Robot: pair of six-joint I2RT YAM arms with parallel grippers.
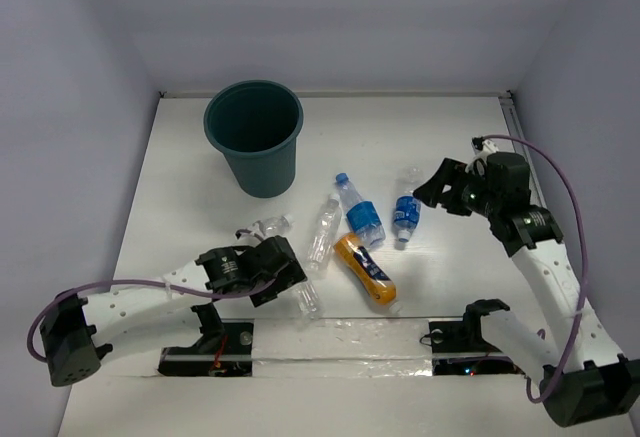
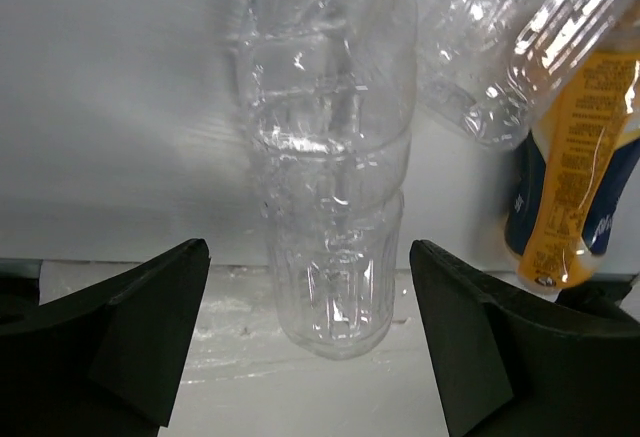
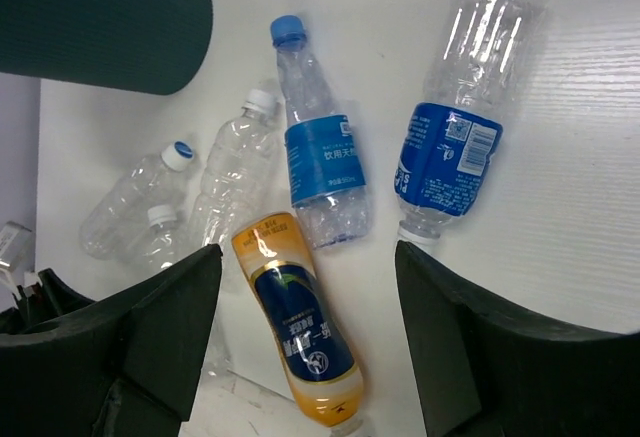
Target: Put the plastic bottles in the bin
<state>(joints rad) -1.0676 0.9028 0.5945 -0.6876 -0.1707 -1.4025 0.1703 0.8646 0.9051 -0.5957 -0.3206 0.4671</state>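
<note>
The white counter [image 1: 450, 127] is carrying the dark teal bin [image 1: 262, 167], which is standing upright at the back, just left of centre. All six plastic bottles are lying outside the bin, on its near-right side: the orange-yellow bottle [image 1: 365, 269], the blue-capped bottle [image 1: 360, 212], the other blue-labelled bottle [image 1: 405, 212] and three clear bottles [image 1: 322, 229]. The left gripper [image 2: 310, 247] is straddling the clear bottle lying nearest the camera from the bin [image 2: 330, 257], its jaws standing wide and not touching it. The right gripper [image 3: 307, 249] is hovering right of the bin, beyond the bottles, its jaws spread wide and gripping nothing.

White table [image 1: 450, 127] fills middle of frame. Pale grey-lilac walls [image 1: 350, 17] at top, left, right. Soft even light. Glossy strip [image 1: 340, 342] across lower part.
</note>
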